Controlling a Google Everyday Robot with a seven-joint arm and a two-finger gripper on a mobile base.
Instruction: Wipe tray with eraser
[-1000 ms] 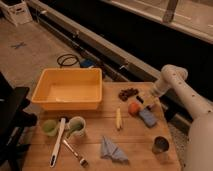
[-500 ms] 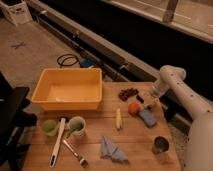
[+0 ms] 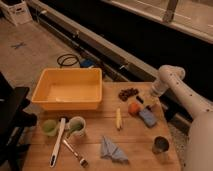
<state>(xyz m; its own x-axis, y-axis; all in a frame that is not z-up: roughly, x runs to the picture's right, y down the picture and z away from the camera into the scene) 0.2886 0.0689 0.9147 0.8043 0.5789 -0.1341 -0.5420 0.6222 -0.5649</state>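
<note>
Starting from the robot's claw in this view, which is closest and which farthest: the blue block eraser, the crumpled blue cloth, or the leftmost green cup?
The gripper hangs over the right side of the wooden table.
1. blue block eraser: right beside it, in front.
2. crumpled blue cloth: front middle.
3. leftmost green cup: far left.

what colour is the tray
Yellow-orange tray, seen best in the camera view; the pincer hangs over the table, apart from the tray.
</note>
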